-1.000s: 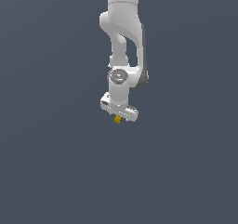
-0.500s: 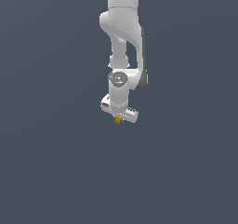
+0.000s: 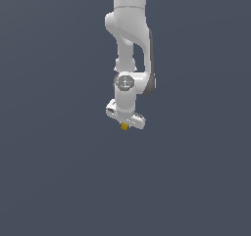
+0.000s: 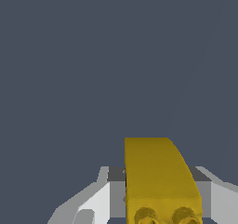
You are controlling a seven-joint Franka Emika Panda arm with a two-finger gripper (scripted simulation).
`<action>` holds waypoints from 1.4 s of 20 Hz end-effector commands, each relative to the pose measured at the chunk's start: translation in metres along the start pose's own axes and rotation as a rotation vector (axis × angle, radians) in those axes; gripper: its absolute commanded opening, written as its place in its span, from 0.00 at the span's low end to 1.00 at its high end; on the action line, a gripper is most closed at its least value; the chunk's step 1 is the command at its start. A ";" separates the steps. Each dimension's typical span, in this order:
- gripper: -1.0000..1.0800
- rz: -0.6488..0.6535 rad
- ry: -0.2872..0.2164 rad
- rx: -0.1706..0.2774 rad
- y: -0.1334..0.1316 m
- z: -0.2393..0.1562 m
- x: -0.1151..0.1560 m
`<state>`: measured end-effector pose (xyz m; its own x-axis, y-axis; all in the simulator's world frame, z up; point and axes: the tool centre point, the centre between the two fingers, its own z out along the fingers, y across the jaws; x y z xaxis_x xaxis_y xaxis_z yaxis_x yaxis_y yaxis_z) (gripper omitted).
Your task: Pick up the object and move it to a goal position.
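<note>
Tool of white arm points straight down, fingers closed on small mustard-yellow blocky piece. Piece clamped between grey pads, protruding just below tool in exterior view. Two round studs visible on near end in wrist view. Dark grey-blue table all around; contact between piece and table cannot be told.

The object looks matt, smooth mustard plastic; the claw smooth white, grey-padded.
</note>
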<state>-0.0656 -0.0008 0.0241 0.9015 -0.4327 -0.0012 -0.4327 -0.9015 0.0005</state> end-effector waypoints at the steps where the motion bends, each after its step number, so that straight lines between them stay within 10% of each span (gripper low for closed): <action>1: 0.00 0.000 0.001 0.001 0.000 -0.005 0.002; 28: 0.00 0.001 0.002 0.000 0.011 -0.219 0.090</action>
<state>0.0059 -0.0464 0.2278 0.9010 -0.4337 0.0007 -0.4337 -0.9010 0.0006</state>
